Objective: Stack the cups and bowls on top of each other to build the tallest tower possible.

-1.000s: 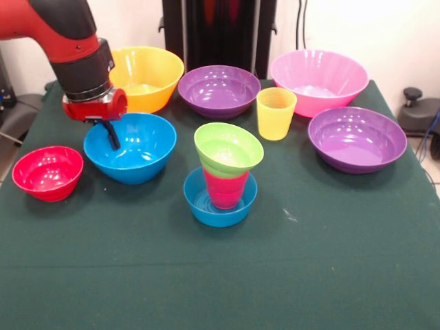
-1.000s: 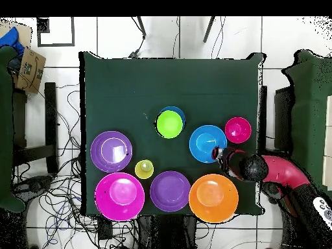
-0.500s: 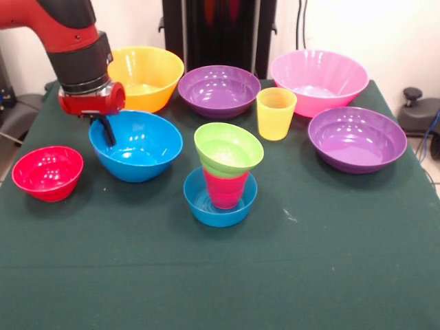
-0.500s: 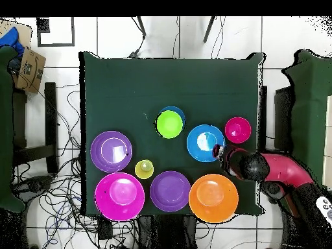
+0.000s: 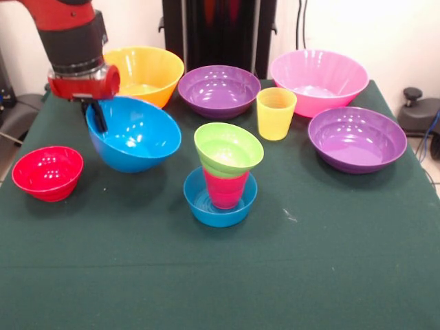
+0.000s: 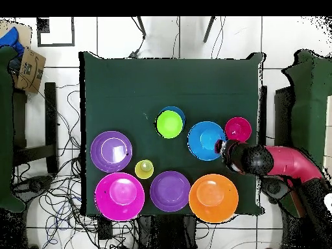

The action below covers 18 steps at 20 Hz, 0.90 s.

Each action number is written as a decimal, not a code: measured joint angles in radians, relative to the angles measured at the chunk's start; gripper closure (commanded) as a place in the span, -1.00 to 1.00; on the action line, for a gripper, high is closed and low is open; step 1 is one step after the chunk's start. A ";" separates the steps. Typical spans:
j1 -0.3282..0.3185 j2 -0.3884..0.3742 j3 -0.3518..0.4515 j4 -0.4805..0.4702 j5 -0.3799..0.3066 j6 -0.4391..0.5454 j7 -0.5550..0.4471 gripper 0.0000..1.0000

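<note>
My gripper (image 5: 96,118) (image 6: 224,148) is shut on the left rim of the medium blue bowl (image 5: 137,137) (image 6: 205,140) and holds it tilted, lifted off the green table. The tower (image 5: 223,175) (image 6: 170,123) stands at the table's middle: small blue bowl, red cup, lime green bowl on top. The yellow cup (image 5: 276,113) (image 6: 144,169) stands behind it. The small red bowl (image 5: 47,172) (image 6: 238,130) sits at the left in the front view.
The large yellow bowl (image 5: 148,75) (image 6: 213,197), a purple bowl (image 5: 218,89) (image 6: 170,190) and the large pink bowl (image 5: 318,79) (image 6: 119,195) line the table's far side in the front view. A second purple bowl (image 5: 357,137) (image 6: 111,151) sits at the right.
My gripper has risen with the blue bowl's rim in it. The bowl has come up off the table, tilted, and shifted slightly toward the tower.
</note>
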 measured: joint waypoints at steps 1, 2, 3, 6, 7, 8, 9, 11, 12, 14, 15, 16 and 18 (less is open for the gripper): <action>0.008 -0.028 0.010 0.000 0.026 0.043 0.000 1.00; 0.012 -0.040 0.015 0.000 0.039 0.066 0.000 1.00; 0.017 -0.058 0.023 0.000 0.058 0.099 0.000 1.00; 0.023 -0.091 0.044 0.000 0.095 0.169 0.000 1.00; 0.023 -0.097 0.048 0.000 0.102 0.182 0.000 1.00; 0.024 -0.109 0.057 0.000 0.116 0.203 0.000 1.00; 0.024 -0.116 0.064 0.000 0.125 0.215 0.000 1.00; 0.025 -0.135 0.080 -0.001 0.145 0.241 0.000 1.00; 0.027 -0.142 0.085 -0.003 0.155 0.249 0.000 1.00; 0.032 -0.155 0.099 -0.007 0.181 0.259 0.000 1.00; 0.035 -0.160 0.105 -0.009 0.195 0.261 0.000 1.00; 0.038 -0.163 0.109 -0.010 0.207 0.261 0.000 1.00; 0.052 -0.182 0.127 -0.010 0.246 0.261 0.000 1.00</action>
